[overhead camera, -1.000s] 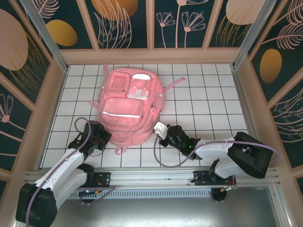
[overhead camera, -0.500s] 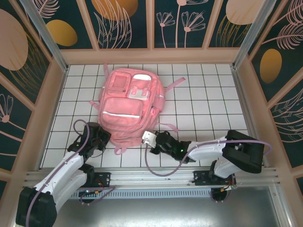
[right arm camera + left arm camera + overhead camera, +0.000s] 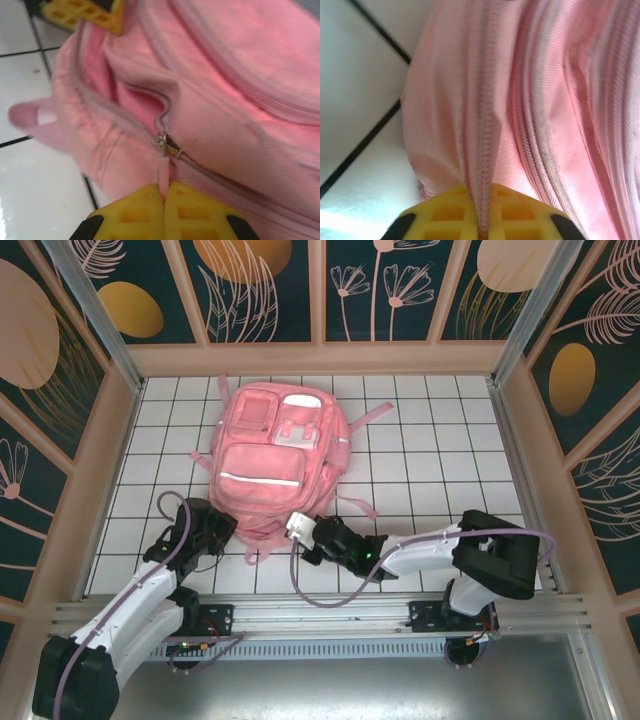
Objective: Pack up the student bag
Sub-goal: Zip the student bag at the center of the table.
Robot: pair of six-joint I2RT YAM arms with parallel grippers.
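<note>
The student bag [image 3: 275,465] lies flat on the tiled tabletop [image 3: 430,470], with a loose strap [image 3: 357,506] beside it. My right gripper [image 3: 164,192] is closed on the pink zipper pull [image 3: 163,172] and has moved left along the bag's near edge since a second ago. My left gripper [image 3: 481,192] pinches a seam at the bag's corner.

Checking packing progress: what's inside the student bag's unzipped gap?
Through the gap in the student bag, pink lining is visible. Anything deeper is covered by the folded fabric, so contents can't be told.
</note>
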